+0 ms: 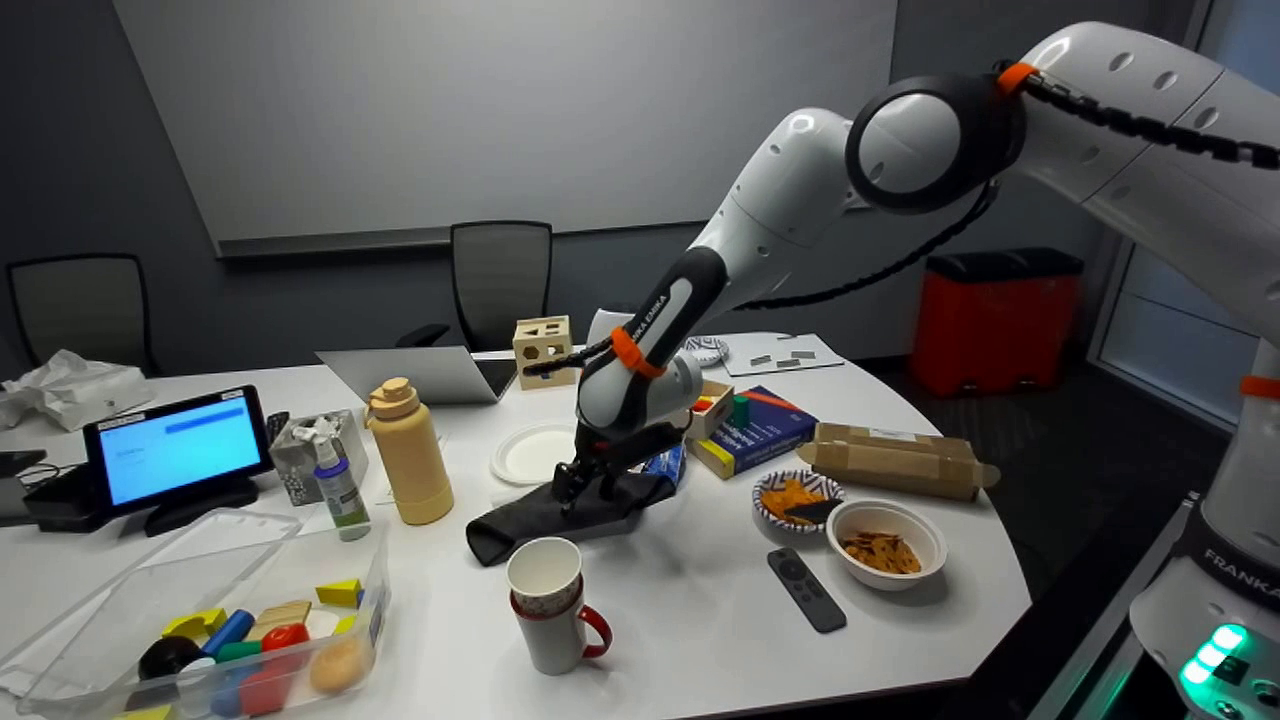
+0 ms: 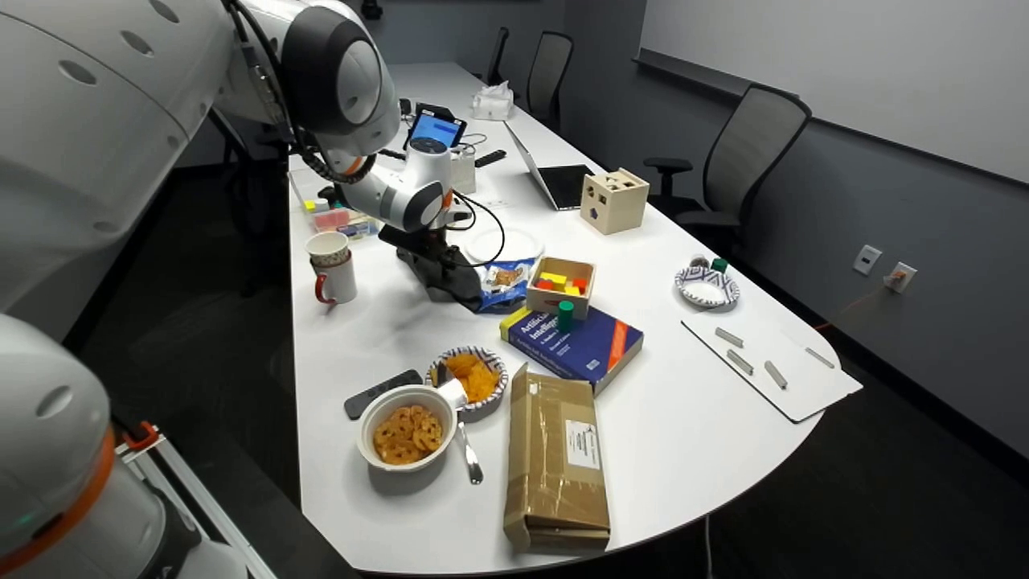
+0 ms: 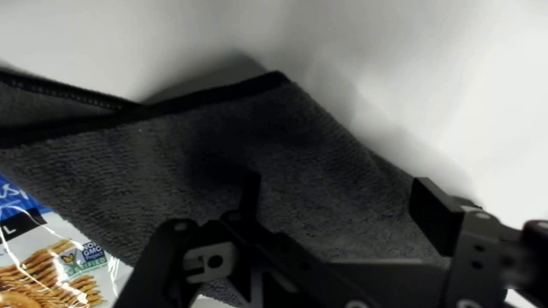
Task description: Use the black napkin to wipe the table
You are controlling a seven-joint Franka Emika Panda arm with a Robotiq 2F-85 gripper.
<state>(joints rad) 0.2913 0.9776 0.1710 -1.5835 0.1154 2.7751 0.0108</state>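
Observation:
The black napkin (image 1: 530,515) lies folded on the white table (image 1: 690,610) and also shows in an exterior view (image 2: 460,283). In the wrist view the dark grey, fuzzy napkin (image 3: 150,171) with a black hem fills the middle, one corner pointing up. My gripper (image 3: 342,203) is open, its fingers wide apart over the napkin with nothing pinched between them. In both exterior views the gripper (image 1: 587,488) (image 2: 438,251) is low, at the napkin. Whether the fingertips touch the cloth I cannot tell. The arm hides part of the napkin.
A blue snack bag (image 3: 47,256) lies against the napkin. A white plate (image 1: 520,455), stacked cups (image 1: 555,625), a tan bottle (image 1: 410,460), a blue book (image 2: 579,346), a remote (image 1: 807,590), snack bowls (image 1: 930,535) (image 2: 498,366) and a cardboard box (image 2: 555,458) stand around.

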